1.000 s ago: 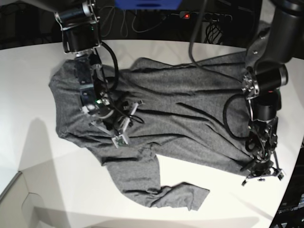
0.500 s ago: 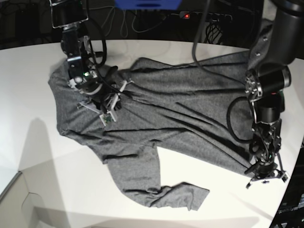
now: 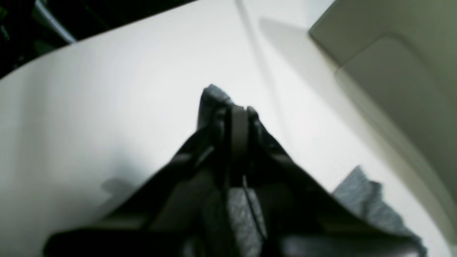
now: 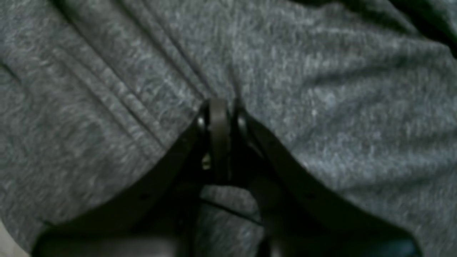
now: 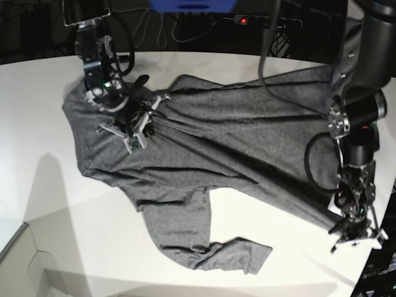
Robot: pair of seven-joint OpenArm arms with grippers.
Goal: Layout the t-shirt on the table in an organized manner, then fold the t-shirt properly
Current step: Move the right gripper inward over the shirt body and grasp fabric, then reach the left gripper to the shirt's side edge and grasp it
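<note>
Your t-shirt [image 5: 216,154] lies spread across the middle of the white surface [image 5: 37,204], wrinkled, w/ one long sleeve [image 5: 204,247] bent toward the near edge of the surface. Fabric is pulled taut btwn the two arms. Your right hand [image 4: 219,107], over the t-shirt's upper body, has its fingers together, pinching a ridge of the knit; creases fan out from the pinch. Your left hand [image 3: 230,110], at a corner of the t-shirt by the surface's edge, is clamped on a bit of grey cloth, w/ bare surface all around it.
</note>
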